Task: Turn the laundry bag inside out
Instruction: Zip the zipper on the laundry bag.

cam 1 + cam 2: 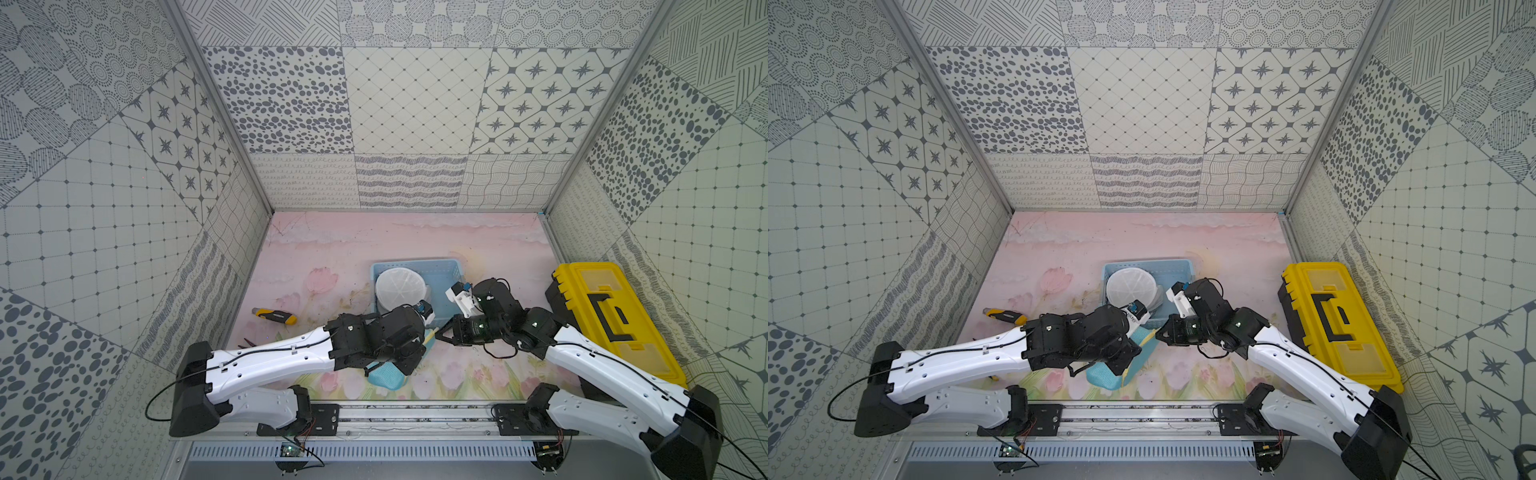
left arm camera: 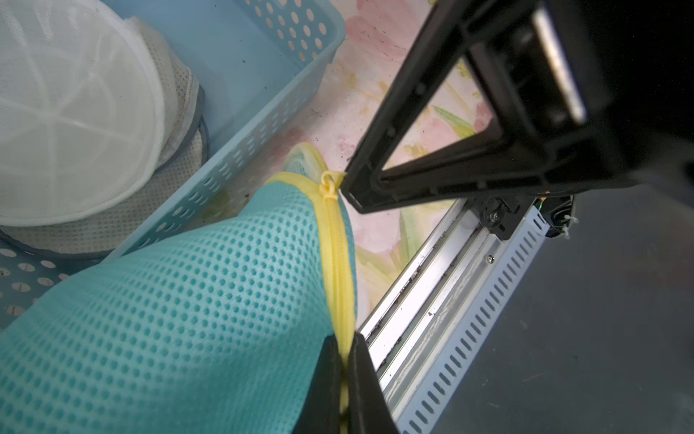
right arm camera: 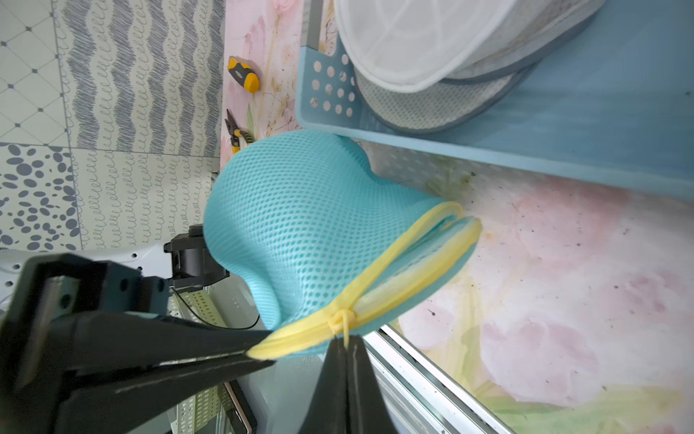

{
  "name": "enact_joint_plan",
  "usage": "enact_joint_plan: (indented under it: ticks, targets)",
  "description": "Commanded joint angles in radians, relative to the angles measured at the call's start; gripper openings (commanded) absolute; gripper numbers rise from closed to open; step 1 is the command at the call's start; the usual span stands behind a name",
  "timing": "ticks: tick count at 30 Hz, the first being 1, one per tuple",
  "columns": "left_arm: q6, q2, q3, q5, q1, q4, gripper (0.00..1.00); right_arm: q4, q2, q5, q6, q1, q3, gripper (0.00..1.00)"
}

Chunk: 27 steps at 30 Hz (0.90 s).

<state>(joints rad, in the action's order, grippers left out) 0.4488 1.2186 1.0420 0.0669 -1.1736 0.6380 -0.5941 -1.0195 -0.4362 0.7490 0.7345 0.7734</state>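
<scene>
The left gripper is pinched tight on the closed end of the yellow zipper. Between the arms, just in front of the blue basket, the turquoise laundry bag looks right side out, so turning has apparently not begun. The right gripper is clamped on the zipper pull. Beyond the pull the zip gapes, and toward the left gripper it is closed. Unzipping fully and inverting the bag seem left to do.

Teal mesh laundry bag, yellow zipper pull in clamped right claw
</scene>
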Motion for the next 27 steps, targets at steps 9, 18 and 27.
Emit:
enact_joint_plan:
  ticks: [9, 18, 27]
  targets:
    - [-0.014, -0.163, -0.090, -0.152, 0.049, -0.073, 0.00, 0.008, -0.002, 0.050, 0.001, -0.103, -0.131, 0.00]
    - [0.124, -0.161, -0.217, -0.205, 0.181, -0.102, 0.31, -0.003, 0.045, 0.030, 0.034, -0.078, -0.115, 0.00]
    - [-0.003, -0.150, -0.050, -0.050, 0.197, 0.098, 0.65, -0.007, 0.073, 0.115, 0.117, 0.018, -0.076, 0.00]
